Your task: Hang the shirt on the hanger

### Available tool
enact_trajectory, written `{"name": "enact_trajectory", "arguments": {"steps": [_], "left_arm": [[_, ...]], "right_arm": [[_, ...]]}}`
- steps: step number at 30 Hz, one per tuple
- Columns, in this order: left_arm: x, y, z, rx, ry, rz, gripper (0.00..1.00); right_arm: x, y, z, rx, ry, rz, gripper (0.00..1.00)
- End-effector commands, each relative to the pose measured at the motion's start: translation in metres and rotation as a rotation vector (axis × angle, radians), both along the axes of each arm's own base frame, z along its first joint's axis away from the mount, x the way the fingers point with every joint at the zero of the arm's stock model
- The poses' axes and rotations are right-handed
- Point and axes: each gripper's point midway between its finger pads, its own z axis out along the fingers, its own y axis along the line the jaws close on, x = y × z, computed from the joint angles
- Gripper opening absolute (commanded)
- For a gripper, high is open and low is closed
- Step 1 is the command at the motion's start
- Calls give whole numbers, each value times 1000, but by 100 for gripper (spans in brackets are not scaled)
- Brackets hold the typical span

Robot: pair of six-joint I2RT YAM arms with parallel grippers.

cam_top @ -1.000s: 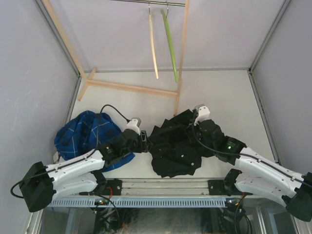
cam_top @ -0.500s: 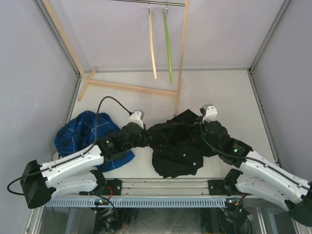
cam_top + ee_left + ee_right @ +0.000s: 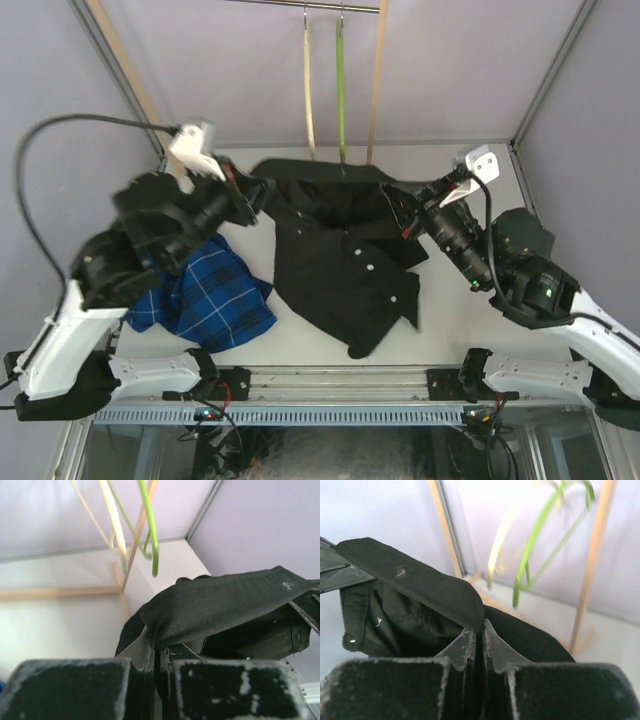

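One shirt (image 3: 340, 270), lifted and stretched between your two arms, its top edge just below the hanger (image 3: 340, 90), the rest hanging toward the near side of the table (image 3: 470, 330). Your left gripper (image 3: 252, 195) was pinched tight on the left end of that edge, jaws almost touching with cloth between. Your right gripper (image 3: 398, 212) was clamped the same way on the right end. Half a second earlier both sat low near the table's front edge with the shirt in a heap; both had since risen and moved back toward the hanger. The blue plaid shirt (image 3: 205, 300) lay left, partly under your left arm.
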Motion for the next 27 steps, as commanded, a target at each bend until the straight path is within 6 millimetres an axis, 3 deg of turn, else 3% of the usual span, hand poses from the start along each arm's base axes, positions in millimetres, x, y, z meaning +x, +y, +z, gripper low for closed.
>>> {"name": "enact_trajectory", "arguments": {"steps": [1,4,7,10,13,16,21,24,25,27], "left_arm": [[2,49,75,112,-154,120,0],[5,63,126,114,-244,170,0],[11,68,157,111,-321,221,0],[17,69,166,108,-365,254,0],[21,58,151,128,-353,229,0],[27,42,112,190,-282,187,0],[22,11,16,188,-148,60,0],[10,-15,-59,150,-37,-59,0],[7,-25,-101,166,28,-99,0],[-1,-42,-157,158,125,-160,0]], "right_arm": [[4,-21,85,16,-189,-122,0],[4,-24,127,49,-263,-148,0],[6,-29,158,59,-320,-188,0],[6,-33,176,58,-350,-206,0],[8,-30,168,40,-338,-206,0],[12,-22,131,8,-282,-187,0],[8,0,20,-11,-105,-91,0],[2,9,-64,-28,56,-48,0],[-1,13,-91,-28,108,-32,0],[-7,19,-146,-46,208,-13,1]]}}
